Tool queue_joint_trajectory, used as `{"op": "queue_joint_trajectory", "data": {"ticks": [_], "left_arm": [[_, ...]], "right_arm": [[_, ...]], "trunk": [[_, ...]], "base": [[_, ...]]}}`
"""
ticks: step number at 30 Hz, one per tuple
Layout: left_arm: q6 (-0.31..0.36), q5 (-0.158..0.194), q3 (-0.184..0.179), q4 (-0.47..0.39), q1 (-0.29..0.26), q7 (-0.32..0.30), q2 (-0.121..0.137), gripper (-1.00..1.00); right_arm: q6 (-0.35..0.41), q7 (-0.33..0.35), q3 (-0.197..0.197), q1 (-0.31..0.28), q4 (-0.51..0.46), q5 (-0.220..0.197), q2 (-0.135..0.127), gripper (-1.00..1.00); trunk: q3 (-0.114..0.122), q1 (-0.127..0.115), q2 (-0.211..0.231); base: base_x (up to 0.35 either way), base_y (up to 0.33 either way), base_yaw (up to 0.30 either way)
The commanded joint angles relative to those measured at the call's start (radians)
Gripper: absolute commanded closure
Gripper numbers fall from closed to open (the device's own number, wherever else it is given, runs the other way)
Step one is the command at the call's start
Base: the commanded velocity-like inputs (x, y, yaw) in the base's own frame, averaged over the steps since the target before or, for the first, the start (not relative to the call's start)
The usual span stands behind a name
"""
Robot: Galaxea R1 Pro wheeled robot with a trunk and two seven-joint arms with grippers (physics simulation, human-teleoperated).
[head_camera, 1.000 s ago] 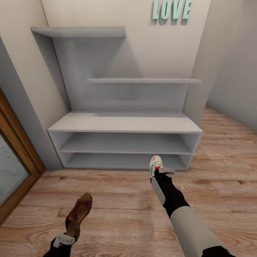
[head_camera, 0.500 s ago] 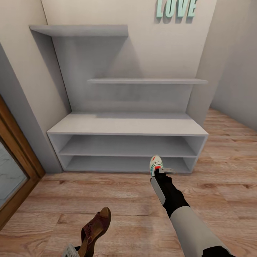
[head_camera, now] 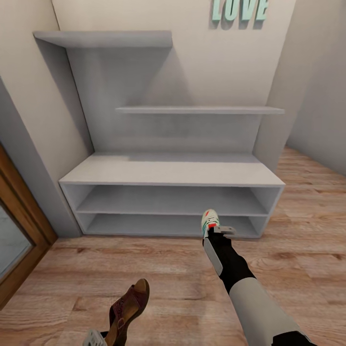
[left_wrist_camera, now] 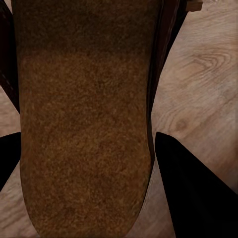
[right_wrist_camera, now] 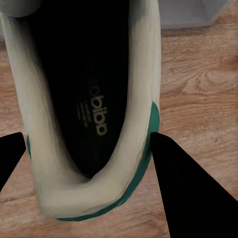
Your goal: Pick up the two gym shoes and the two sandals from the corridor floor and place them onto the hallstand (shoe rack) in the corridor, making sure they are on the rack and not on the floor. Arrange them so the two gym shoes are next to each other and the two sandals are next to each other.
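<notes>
The right claw (head_camera: pixel 217 229) pinches a gym shoe (head_camera: pixel 210 221) above the floor (head_camera: pixel 168 269), just before the rack (head_camera: pixel 170 175). The left claw (left_wrist_camera: pixel 84 148) pinches a sandal (head_camera: pixel 127 310), held low over the floor, well short of the rack.

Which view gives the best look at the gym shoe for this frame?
The right wrist view: the gym shoe is seen from above at close range, with its dark insole, printed lettering, white upper and green heel trim, between the right end effector fingers. The head view shows it small, above the hallstand's front edge. The left wrist view shows the sandal instead.
</notes>
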Motion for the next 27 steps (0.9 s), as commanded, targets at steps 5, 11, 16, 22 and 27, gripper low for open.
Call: {"op": "queue_joint_trajectory", "data": {"ticks": [5, 11, 16, 22, 27], "left_arm": [[-0.007, -0.009, 0.007, -0.001, -0.001, -0.002, 0.0, 1.0], [-0.007, -0.002, 0.011, -0.014, -0.002, 0.0, -0.002, 1.0], [-0.006, -0.001, 0.011, -0.023, -0.002, 0.001, -0.005, 1.0], [-0.006, -0.005, 0.01, -0.024, -0.001, 0.001, -0.008, 1.0], [-0.006, -0.006, 0.008, -0.025, -0.002, 0.001, -0.011, 1.0]], "right_arm": [[0.002, -0.01, 0.002, -0.001, -0.001, -0.01, 0.0, 1.0], [0.002, -0.011, 0.002, -0.001, -0.001, -0.01, 0.0, 1.0], [0.002, -0.011, 0.002, -0.001, -0.001, -0.01, 0.0, 1.0], [0.002, -0.011, 0.0, -0.001, -0.001, -0.01, 0.0, 1.0], [0.002, -0.011, 0.0, -0.001, -0.001, -0.01, 0.0, 1.0]], "trunk": [[-0.001, 0.0, 0.0], [-0.001, 0.0, 0.0], [-0.001, 0.0, 0.0], [-0.001, 0.0, 0.0], [-0.001, 0.0, 0.0]], "base": [[0.185, 0.0, 0.0], [0.027, 0.0, 0.0], [0.211, 0.0, 0.0], [0.048, 0.0, 0.0], [0.004, 0.0, 0.0]]}}
